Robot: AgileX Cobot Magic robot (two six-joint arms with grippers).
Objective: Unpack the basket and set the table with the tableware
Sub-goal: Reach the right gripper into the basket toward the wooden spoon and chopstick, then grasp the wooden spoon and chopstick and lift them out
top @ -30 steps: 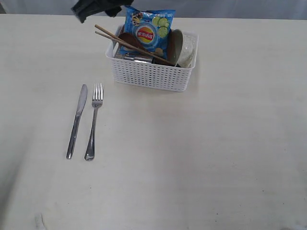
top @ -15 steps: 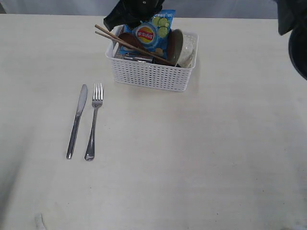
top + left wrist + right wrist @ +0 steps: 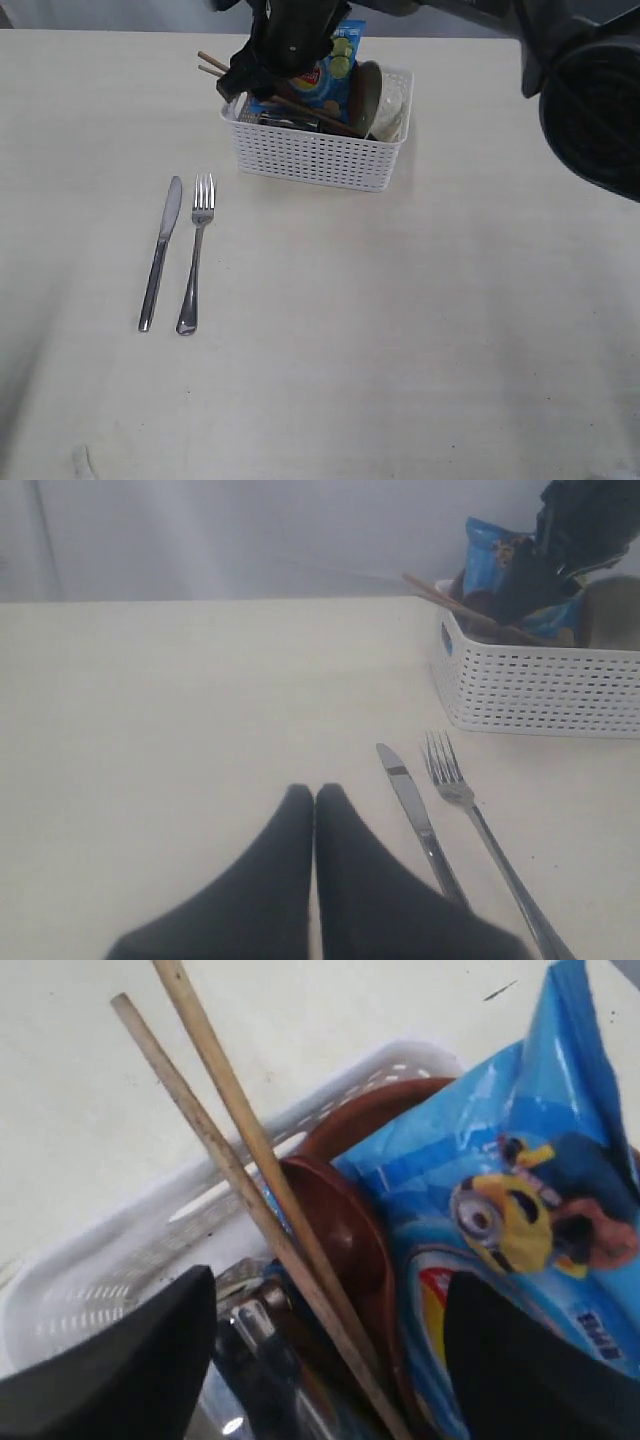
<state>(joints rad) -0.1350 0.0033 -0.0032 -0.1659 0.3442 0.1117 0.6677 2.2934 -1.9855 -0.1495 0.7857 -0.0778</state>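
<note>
readable text: none | blue chips bag (image 3: 520,1160): small white lettering, too blurred to read

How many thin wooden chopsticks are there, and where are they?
2. Both thin wooden chopsticks lean side by side across the white perforated plastic basket, ends poking past its rim; none elsewhere in view.

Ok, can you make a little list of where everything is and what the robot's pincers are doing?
on the table: knife and fork, side by side
in the basket: chopsticks, chips bag, bowl
right pincer: open, over the basket, holding nothing
left pincer: shut, empty
</note>
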